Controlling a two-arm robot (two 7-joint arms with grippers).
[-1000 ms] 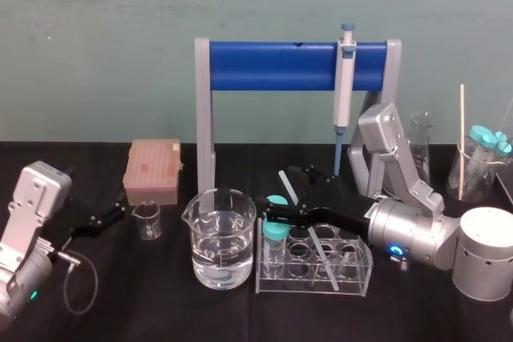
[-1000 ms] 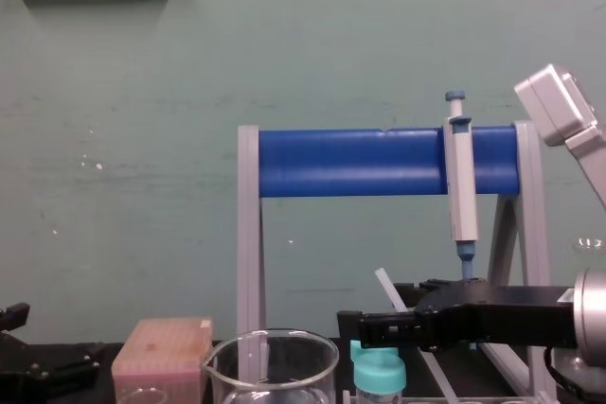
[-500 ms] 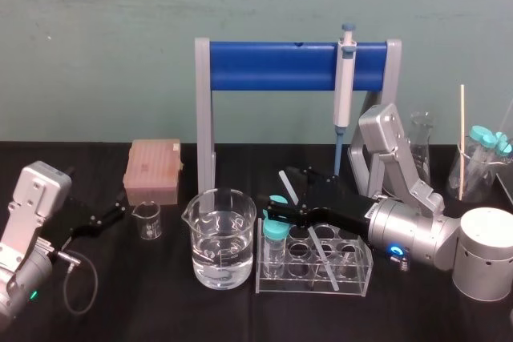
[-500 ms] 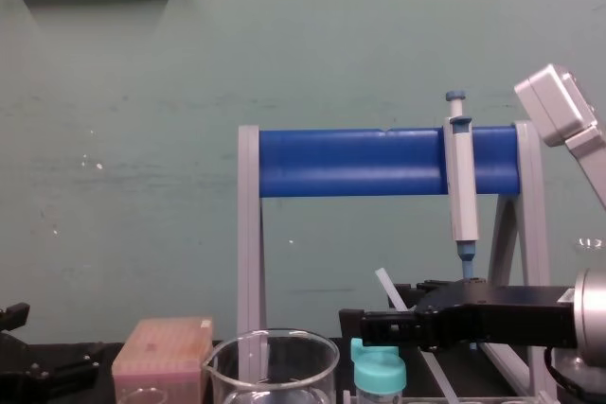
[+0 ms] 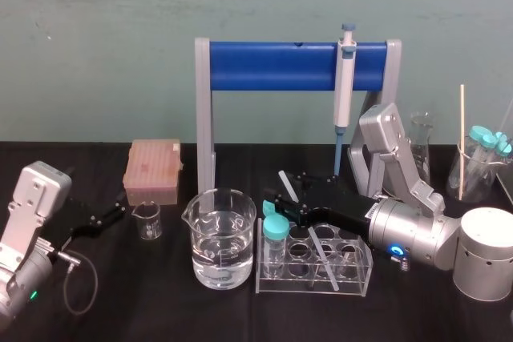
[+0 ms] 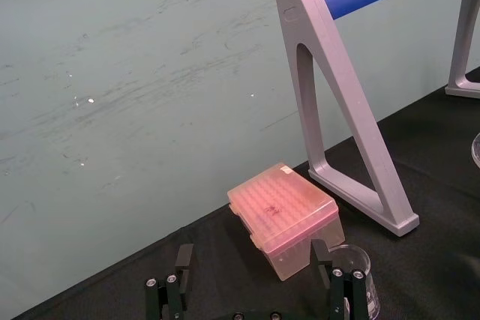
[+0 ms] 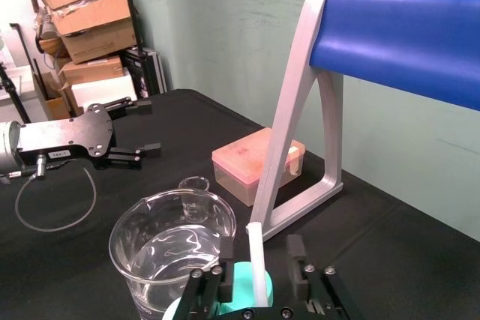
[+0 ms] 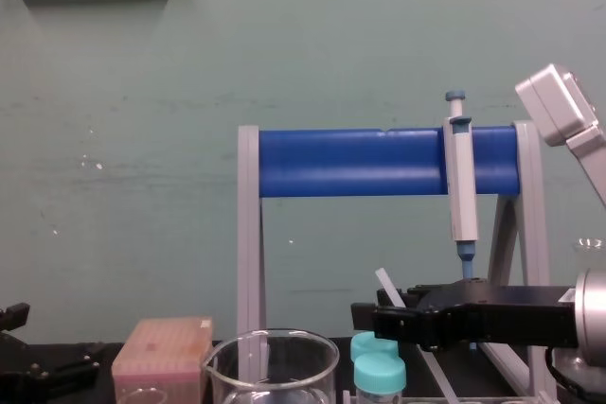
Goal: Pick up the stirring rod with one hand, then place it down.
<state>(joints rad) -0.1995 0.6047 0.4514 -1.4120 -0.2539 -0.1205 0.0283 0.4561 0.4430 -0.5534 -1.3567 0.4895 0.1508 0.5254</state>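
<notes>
Tabletop (image 5: pixel 160 294): black cloth, crowded with labware. A blue-barred stand (image 5: pixel 272 66) is at the back.

The right arm comes in low from the right. The right tool (image 7: pixel 260 245) sits over the clear tube rack (image 5: pixel 317 266) with its jaws parted. The stirring rod (image 5: pixel 287 185) stands between them with a gap on either side, and they are closing on it, but it is not yet gripped.

The rod's foot sits in the rack. The rod leans up and back toward the stand, just beside a teal-capped tube (image 5: pixel 275 234). The water beaker (image 5: pixel 223 238) is near, on the rod's left.

The left tool (image 5: pixel 112 214) is parked at far left, jaws spread, holding nothing.

Handling (my guess): light, stiff and smooth, probably brittle and slippery. I would take hold on the free stretch above the rack with a modest squeeze. I would lift along the rod's own lean, so it does not lever against the rack hole.

What each view adds:
- Right wrist view: shows the gaps beside the rod, which the head view cannot settle.
- Head view: shows the lean and where the foot rests.
- Chest view: shows the rod's top poking above the tool.
</notes>
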